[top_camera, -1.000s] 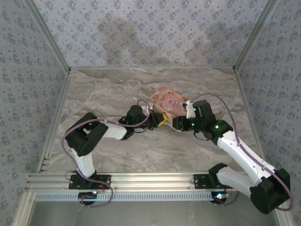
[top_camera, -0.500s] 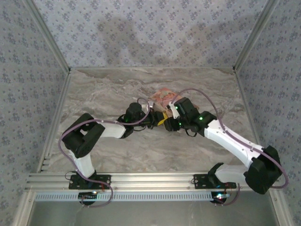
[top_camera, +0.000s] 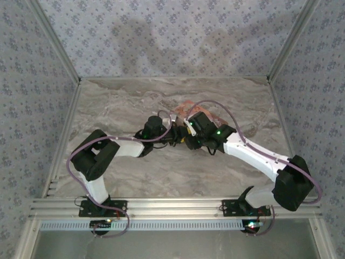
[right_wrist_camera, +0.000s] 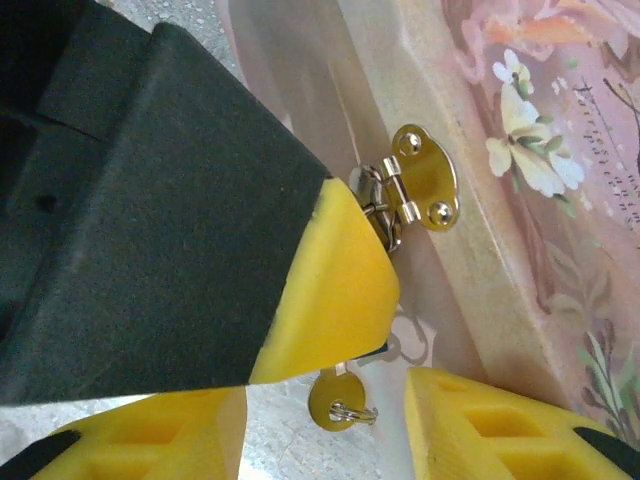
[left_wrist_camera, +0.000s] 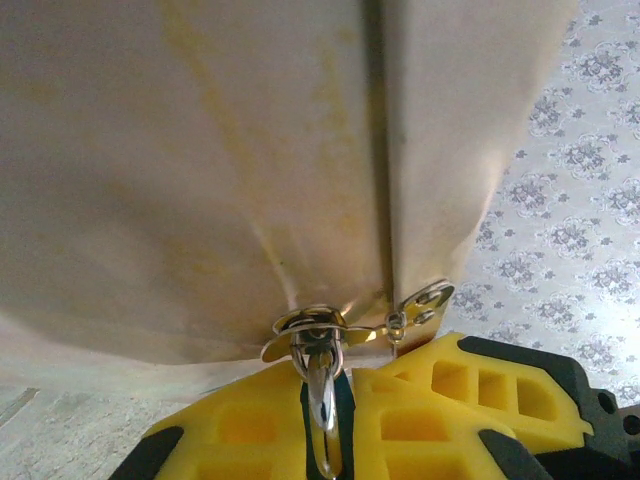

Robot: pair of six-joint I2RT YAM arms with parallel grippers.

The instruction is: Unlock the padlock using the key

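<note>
While parked at the edge of the pink box [right_wrist_camera: 520,140], pinches with the left gripper [left_wrist_camera: 330,425] the padlock [left_wrist_camera: 320,372] by its silver shackle, yellow fingers [left_wrist_camera: 250,435] closed, directly under the box's gold hasp [right_wrist_camera: 425,180]. Hides the padlock body between them. Holds the right gripper [right_wrist_camera: 330,445] partly open beside the same box edge, straddling without gripping a small gold key [right_wrist_camera: 331,397] on its ring [right_wrist_camera: 353,413].
</note>
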